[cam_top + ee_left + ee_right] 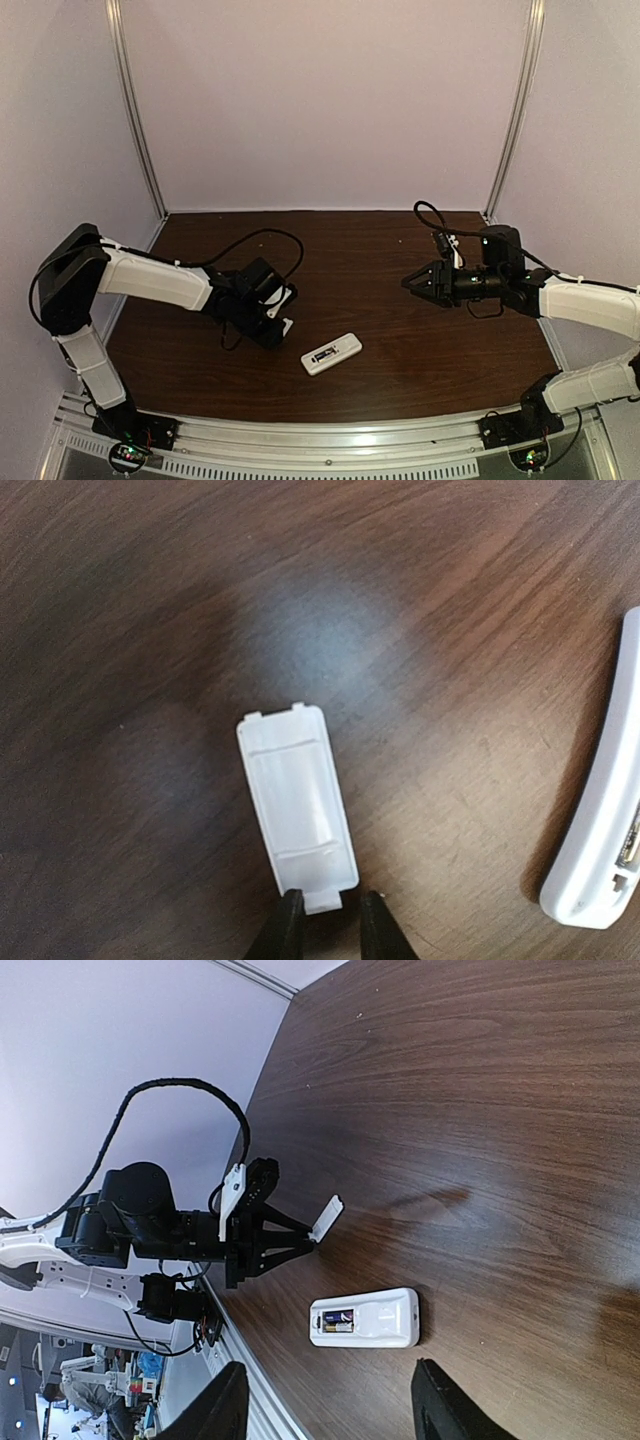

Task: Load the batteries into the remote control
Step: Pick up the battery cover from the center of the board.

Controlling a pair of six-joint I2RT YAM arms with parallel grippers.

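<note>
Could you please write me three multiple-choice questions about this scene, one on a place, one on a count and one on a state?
1. Where is the remote?
A. lying on the table
B. in the right gripper
C. on the metal rail

2. How many batteries sit in its recess?
A. none
B. two
C. four

3. What is the left gripper doing?
A. hanging open and empty
B. closing on the cover at one end
C. pressing on the remote

Answers:
1 A, it lies flat there, and the right gripper is open and empty.
2 B, one purple and one gold show in the right wrist view.
3 B, it is closing on the cover's short edge.
</note>
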